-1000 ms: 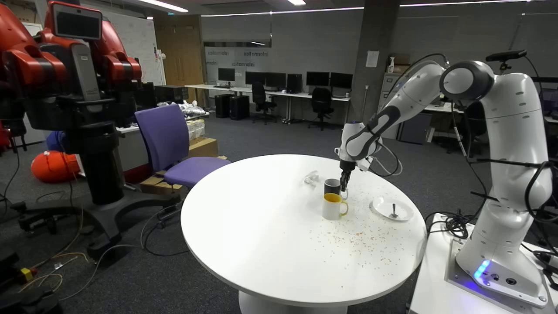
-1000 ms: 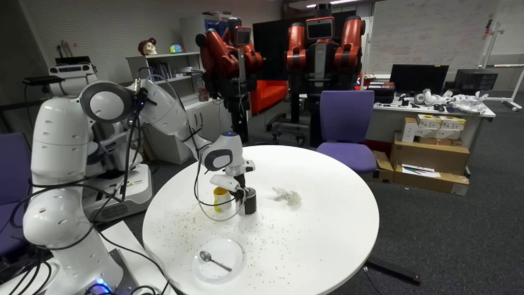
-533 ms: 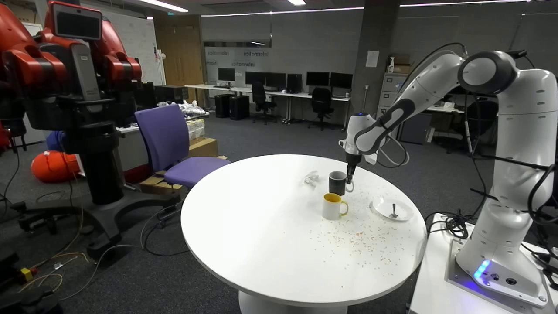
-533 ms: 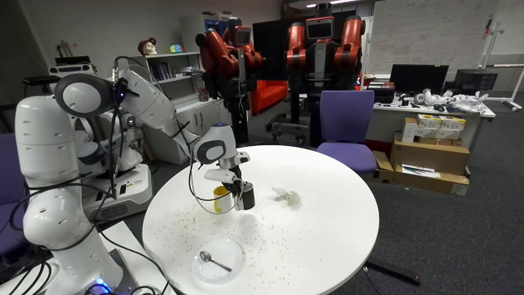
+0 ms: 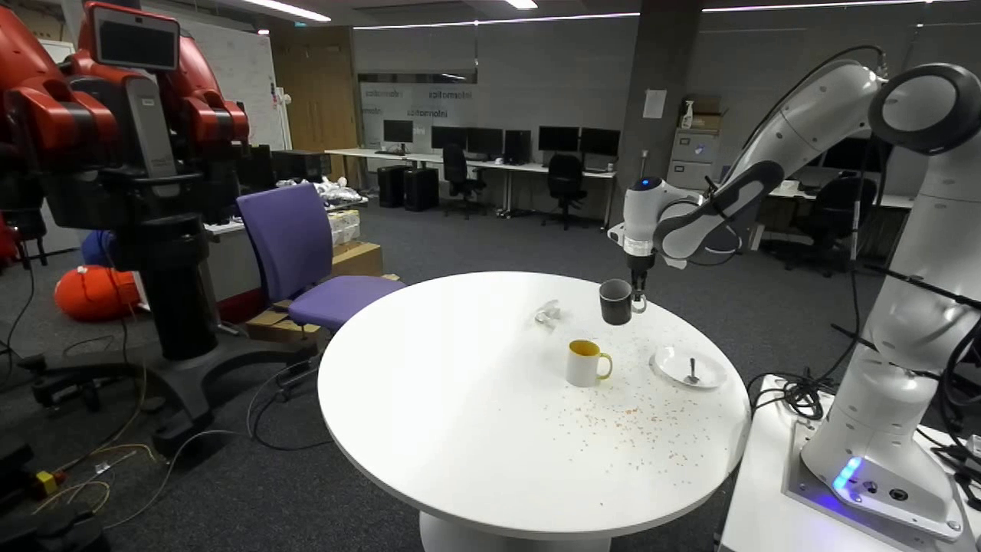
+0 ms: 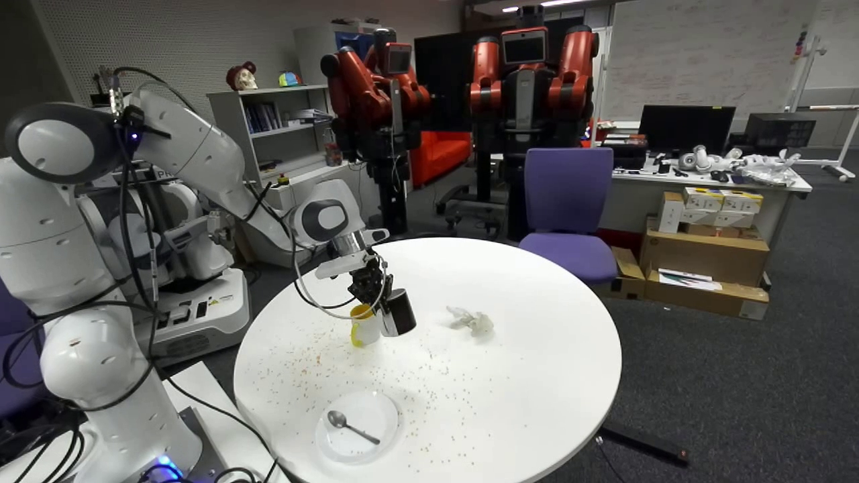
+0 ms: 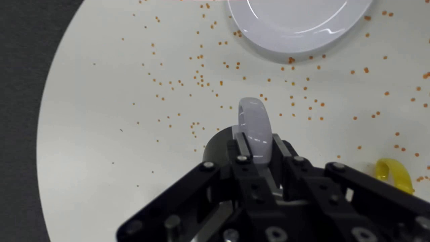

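On the back wall in an exterior view, the word "informatics" is showing more than once in mirror writing. The marks on the whiteboard are looking too faint to read, and the small stacked boxes are carrying markings too small to make out.

The claw is pinching the white handle of the dark mug, its two fingers pressing in from either side. The dark mug is hanging above the round desk, mouth up, and is leaning to one side in an exterior view; what it is containing cannot be made out.

The yellow-lined mug, white outside and yellow at the handle, is standing upright on the desk near the dark mug; its bottom is hiding from view. The white plate is lying near the desk's edge and is holding a metal spoon. Orange crumbs are lying scattered beside the plate and the yellow-lined mug. A crumpled piece of clear plastic is lying well apart from the plate.

Behind, a shelf unit is holding folders, and a skull in a dark cap is sitting on top.
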{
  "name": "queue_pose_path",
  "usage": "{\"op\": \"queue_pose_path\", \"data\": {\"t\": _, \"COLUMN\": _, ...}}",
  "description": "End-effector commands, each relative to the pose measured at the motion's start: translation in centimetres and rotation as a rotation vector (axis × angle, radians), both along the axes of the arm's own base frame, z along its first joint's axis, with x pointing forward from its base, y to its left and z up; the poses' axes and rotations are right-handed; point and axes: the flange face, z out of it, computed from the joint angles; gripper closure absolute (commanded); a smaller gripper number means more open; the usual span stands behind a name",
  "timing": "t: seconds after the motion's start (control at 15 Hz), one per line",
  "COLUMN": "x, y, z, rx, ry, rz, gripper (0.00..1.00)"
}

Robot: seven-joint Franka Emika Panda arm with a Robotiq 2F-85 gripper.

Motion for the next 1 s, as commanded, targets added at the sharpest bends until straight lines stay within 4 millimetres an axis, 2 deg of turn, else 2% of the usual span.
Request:
{"op": "queue_pose_path", "data": {"t": 0.0, "x": -1.1, "y": 1.3, "z": 2.5, "rx": -0.121, "ry": -0.040, "rz": 0.021, "gripper": 0.95}}
{"op": "queue_pose_path", "data": {"t": 0.2, "x": -0.3, "y": 3.0, "z": 2.8, "rx": -0.176, "ry": -0.107, "rz": 0.043, "gripper": 0.95}}
{"op": "queue_pose_path", "data": {"t": 0.6, "x": -0.1, "y": 7.3, "z": 2.1, "rx": -0.148, "ry": -0.188, "rz": -0.072, "gripper": 0.95}}
{"op": "queue_pose_path", "data": {"t": 0.8, "x": -0.3, "y": 7.9, "z": 2.2, "rx": -0.153, "ry": -0.216, "rz": -0.108, "gripper": 0.95}}
{"op": "queue_pose_path", "data": {"t": 0.87, "x": 0.5, "y": 8.0, "z": 0.7, "rx": -0.128, "ry": -0.183, "rz": -0.076, "gripper": 0.80}}
{"op": "queue_pose_path", "data": {"t": 0.93, "x": 0.4, "y": 8.1, "z": 0.7, "rx": -0.127, "ry": -0.188, "rz": -0.085, "gripper": 0.80}}
